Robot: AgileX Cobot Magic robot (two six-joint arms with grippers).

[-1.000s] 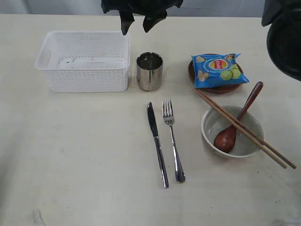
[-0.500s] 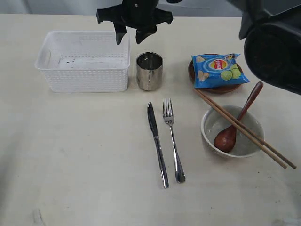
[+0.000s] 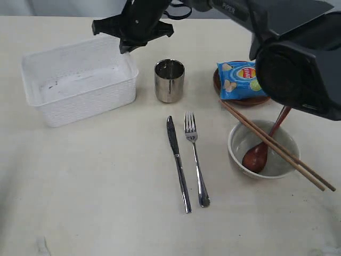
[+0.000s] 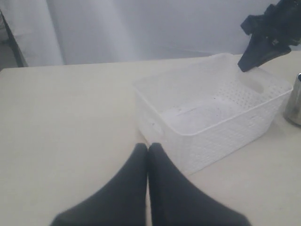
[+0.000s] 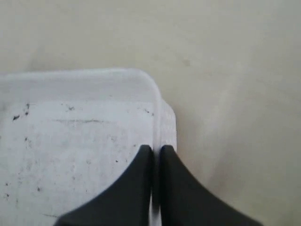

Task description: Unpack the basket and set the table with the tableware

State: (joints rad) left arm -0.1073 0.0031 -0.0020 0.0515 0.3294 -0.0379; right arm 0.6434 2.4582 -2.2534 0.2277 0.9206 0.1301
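Two jaws of my right gripper (image 5: pixel 156 150) pinch the rim of the empty basket (image 3: pixel 90 101), lying skewed just left of the cup (image 3: pixel 169 80). I'd drag it low and slowly away from the cup, lest the thin wall slip. My left gripper (image 4: pixel 148 147) is closed, empty.

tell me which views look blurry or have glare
Exterior view: mostly sharp, mild reflections on the steel cup, the near arm housing a dark unfocused mass. Left wrist view: left gripper soft, basket washed out. Right wrist view: blurry throughout, right gripper and basket rim both soft.
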